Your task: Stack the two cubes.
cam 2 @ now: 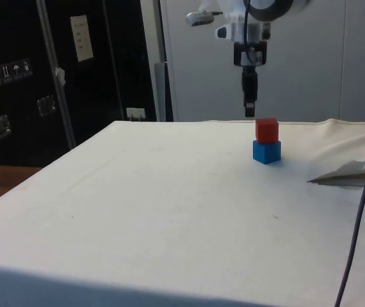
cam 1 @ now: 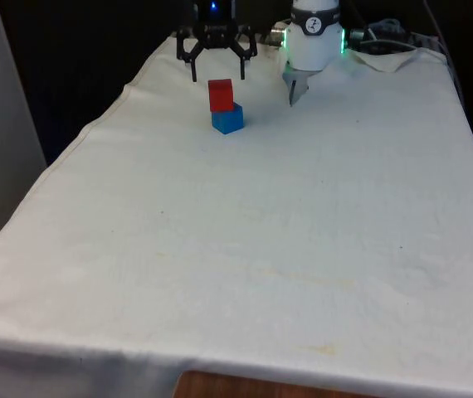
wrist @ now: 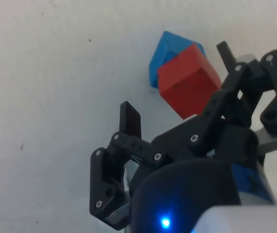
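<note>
So the red cube (cam 1: 220,94) is already sitting on the blue cube (cam 1: 229,121), up at the far end of the table (cam 1: 245,249), roughly 12 o'clock from the middle of the cloth in the front view. Your gripper (cam 1: 217,78) hangs just above the stack with its fingers spread wide and nothing between them, clear of the red one.

If you ask me, what's left is just backing off cleanly. Go straight up, don't swing sideways, because those open fingertips sit level with the top of the red cube and a nudge could tip it.

Worth noting the red cube is twisted a bit against the blue one, and in the wrist view a blue corner pokes out from under it. Both look like hard, smooth, sharp-edged blocks, so not much grip between the faces. The white cloth is soft and slightly rumpled.
</note>
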`<state>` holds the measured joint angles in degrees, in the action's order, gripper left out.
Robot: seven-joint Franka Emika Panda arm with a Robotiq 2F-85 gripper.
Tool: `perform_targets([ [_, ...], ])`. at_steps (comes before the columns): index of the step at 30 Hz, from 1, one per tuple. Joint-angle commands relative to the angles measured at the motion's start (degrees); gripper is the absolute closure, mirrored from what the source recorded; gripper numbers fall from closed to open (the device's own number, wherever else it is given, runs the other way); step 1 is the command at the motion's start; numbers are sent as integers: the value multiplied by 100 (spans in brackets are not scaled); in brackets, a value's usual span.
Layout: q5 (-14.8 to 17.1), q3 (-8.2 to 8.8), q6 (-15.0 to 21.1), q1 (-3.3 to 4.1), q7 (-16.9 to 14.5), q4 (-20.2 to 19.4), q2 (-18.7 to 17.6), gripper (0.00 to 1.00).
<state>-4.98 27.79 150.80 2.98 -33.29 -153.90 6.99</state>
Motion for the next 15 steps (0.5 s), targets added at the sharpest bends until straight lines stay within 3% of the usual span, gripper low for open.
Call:
perform_targets([
  [1, 23, -40, -52, 29, 63, 57, -11, 0],
  [7, 80, -223, -138, 80, 212, 246, -69, 0],
  [8, 29, -212, -115, 46, 195, 212, -40, 0],
  [9, 86, -252, -149, 86, 235, 275, -80, 0],
  [13, 103, -395, -160, 103, 367, 384, -132, 0],
  [14, 52, -390, -126, 69, 355, 350, -115, 0],
  [15, 103, -424, -166, 109, 390, 401, -143, 0],
])
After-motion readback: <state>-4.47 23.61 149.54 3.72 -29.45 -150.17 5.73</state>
